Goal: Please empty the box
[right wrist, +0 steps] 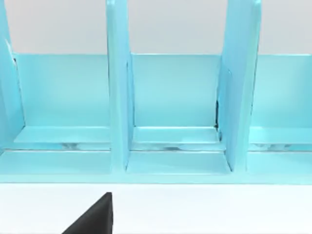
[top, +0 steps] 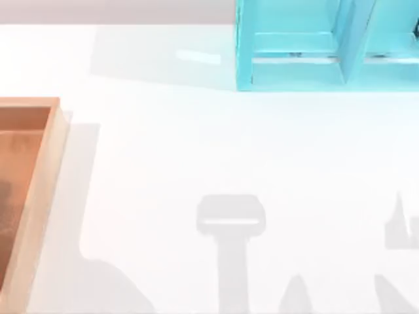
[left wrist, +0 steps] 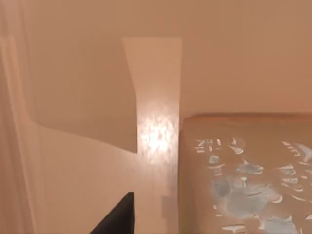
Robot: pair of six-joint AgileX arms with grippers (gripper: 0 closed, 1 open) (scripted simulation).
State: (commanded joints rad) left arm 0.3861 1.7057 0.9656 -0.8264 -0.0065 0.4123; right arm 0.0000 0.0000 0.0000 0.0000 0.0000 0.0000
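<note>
Here the large shallow wooden box (top: pixel 39 190), pale-rimmed with orange-brown inner walls and floor, sits at the white table's (top: pixel 196 150) left edge, partly cut off by the frame; a turquoise shelf unit (top: pixel 308 59) with upright dividers stands at the far side, right of centre; the left wrist view looks at the box's inner wall (left wrist: pixel 87 87) and a worn tan block (left wrist: pixel 243 175) beside it; whether either claw is apart or together I cannot tell.
</note>
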